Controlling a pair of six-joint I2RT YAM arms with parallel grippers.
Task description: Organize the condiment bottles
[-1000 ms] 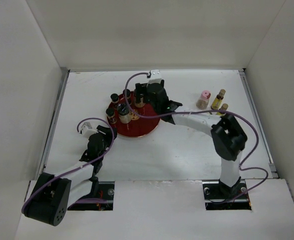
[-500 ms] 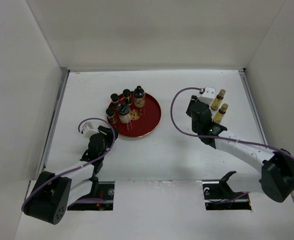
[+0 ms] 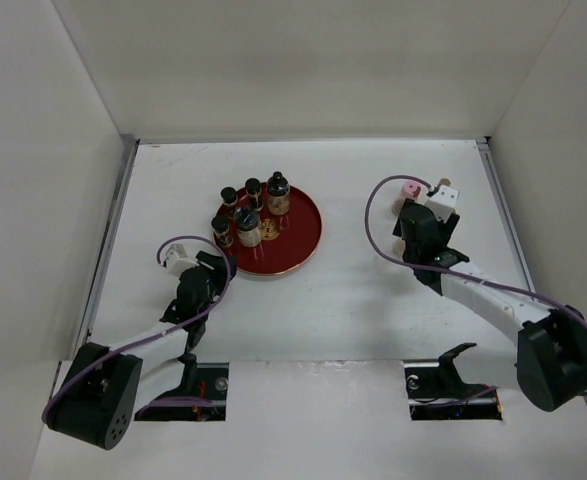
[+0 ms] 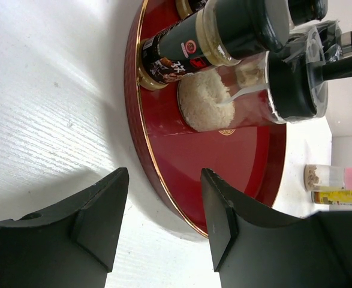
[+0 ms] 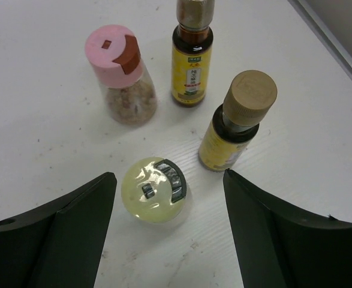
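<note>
Several dark-capped condiment bottles [image 3: 248, 222] stand on the left half of the red round tray [image 3: 298, 235]. In the right wrist view a pink-capped jar [image 5: 119, 75], a yellow bottle [image 5: 192, 66], a tan-capped yellow bottle [image 5: 235, 123] and a cream-lidded jar [image 5: 153, 191] stand on the table. My right gripper [image 5: 167, 187] is open above them, with the cream-lidded jar between its fingers, nearer the left one. My left gripper [image 4: 164, 180] is open and empty, low at the tray's rim [image 4: 141, 144]. A dark-capped bottle [image 4: 214, 33] and a jar of white grains [image 4: 223, 99] stand just beyond.
White walls close in the table on three sides. A raised rail [image 3: 113, 235] runs along the left edge and another [image 3: 511, 240] along the right. The pink cap [image 3: 409, 188] shows beside my right gripper [image 3: 423, 213]; my left gripper [image 3: 208, 270] sits front-left of the tray.
My right arm has swung from the tray to the loose bottles at the right, then slightly farther right, uncovering the pink cap. The left arm has not moved.
</note>
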